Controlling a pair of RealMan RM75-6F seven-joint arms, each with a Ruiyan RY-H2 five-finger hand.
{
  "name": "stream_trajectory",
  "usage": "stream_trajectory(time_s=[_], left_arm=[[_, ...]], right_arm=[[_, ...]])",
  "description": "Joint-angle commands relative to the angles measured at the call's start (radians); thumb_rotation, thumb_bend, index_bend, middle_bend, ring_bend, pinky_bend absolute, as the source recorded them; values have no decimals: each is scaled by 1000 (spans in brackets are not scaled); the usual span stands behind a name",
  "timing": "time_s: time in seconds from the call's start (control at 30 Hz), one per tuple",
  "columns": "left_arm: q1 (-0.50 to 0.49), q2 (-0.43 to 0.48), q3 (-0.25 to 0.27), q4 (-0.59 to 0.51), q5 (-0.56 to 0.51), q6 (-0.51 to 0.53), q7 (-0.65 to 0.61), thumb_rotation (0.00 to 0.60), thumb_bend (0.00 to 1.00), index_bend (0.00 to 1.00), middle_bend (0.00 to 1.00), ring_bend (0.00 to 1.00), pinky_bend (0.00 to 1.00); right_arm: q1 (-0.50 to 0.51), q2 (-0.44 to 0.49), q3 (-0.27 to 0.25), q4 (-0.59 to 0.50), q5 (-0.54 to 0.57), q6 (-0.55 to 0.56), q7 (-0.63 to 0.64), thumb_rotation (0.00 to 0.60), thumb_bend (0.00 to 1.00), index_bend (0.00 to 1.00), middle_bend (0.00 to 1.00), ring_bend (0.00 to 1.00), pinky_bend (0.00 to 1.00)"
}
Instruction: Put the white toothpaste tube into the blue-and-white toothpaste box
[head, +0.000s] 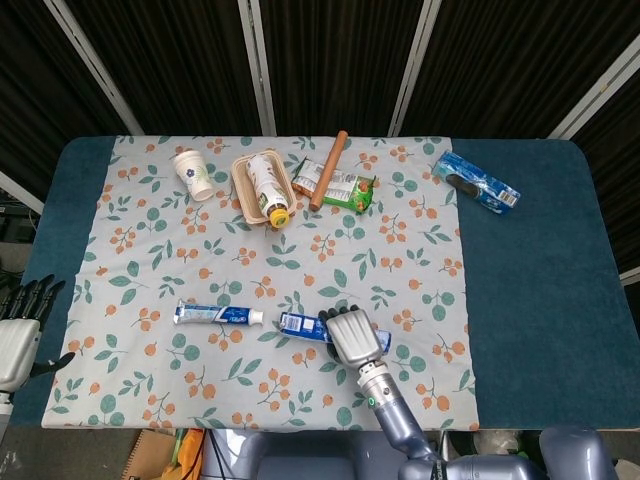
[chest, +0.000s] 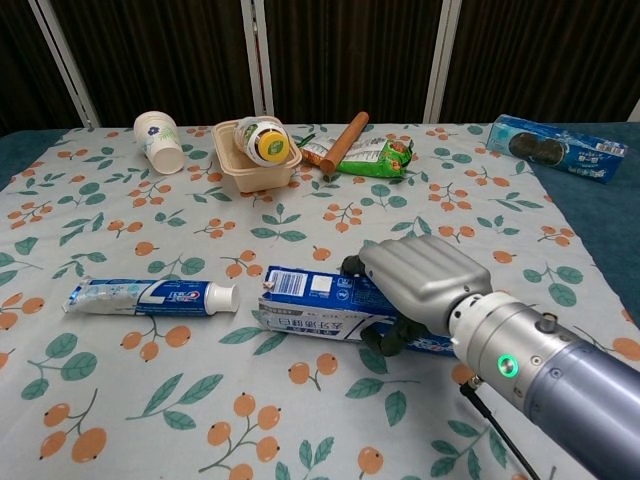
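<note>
The white toothpaste tube (head: 218, 315) (chest: 150, 296) lies flat on the floral cloth, cap pointing right. Just right of it the blue-and-white toothpaste box (head: 303, 323) (chest: 310, 302) lies on its side, its right end turned slightly toward the front. My right hand (head: 352, 336) (chest: 420, 283) covers the box's right half, fingers wrapped over it and thumb under the near side, gripping it. My left hand (head: 20, 325) hangs at the left table edge, fingers apart and holding nothing; only the head view shows it.
At the back stand a paper cup (chest: 160, 141), a beige tray (chest: 244, 170) holding a bottle (chest: 260, 139), a brown rolling pin (chest: 344, 141), a green snack packet (chest: 374, 157), and a blue cookie pack (chest: 558, 147) on the bare blue table at right.
</note>
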Motion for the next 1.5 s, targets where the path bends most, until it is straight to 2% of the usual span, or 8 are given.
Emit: stream_trajectory(time_s=[0.03, 0.2, 0.37, 0.47, 0.6, 0.83, 1.07, 1.5], left_arm=[[1, -1, 1, -3, -1, 0, 4, 600, 7, 32, 0, 0, 45], [0, -1, 4, -15, 5, 2, 20, 600, 7, 41, 0, 0, 51], [-17, -1, -5, -33, 1, -15, 49, 600, 46, 125, 90, 93, 196], [-59, 0, -27, -54, -28, -68, 107, 600, 65, 192, 160, 168, 266], [-145, -28, -76, -78, -111, -174, 213, 600, 73, 232, 193, 192, 296], [-291, -164, -127, -53, -265, -311, 413, 600, 79, 265, 238, 234, 338], [-377, -318, -121, 28, -352, -373, 521, 600, 85, 296, 293, 266, 358], [-443, -453, -106, 118, -397, -379, 550, 600, 147, 355, 373, 326, 402]], right_arm=[[-1, 19, 8, -28, -10, 11, 13, 600, 404, 466, 506, 444, 427], [-4, 62, 18, -78, -25, 30, 23, 600, 405, 466, 506, 443, 427], [-10, 112, 24, -126, -46, 42, 53, 600, 404, 466, 506, 443, 428], [-11, 139, 28, -154, -49, 45, 61, 600, 405, 466, 506, 443, 428], [-10, 170, 28, -189, -55, 50, 58, 600, 405, 466, 506, 443, 428], [-8, 208, 36, -220, -45, 57, 62, 600, 404, 466, 506, 443, 427], [-10, 250, 45, -223, -37, 59, 84, 600, 404, 466, 506, 443, 428], [-6, 291, 40, -240, -42, 63, 108, 600, 404, 466, 506, 443, 428]])
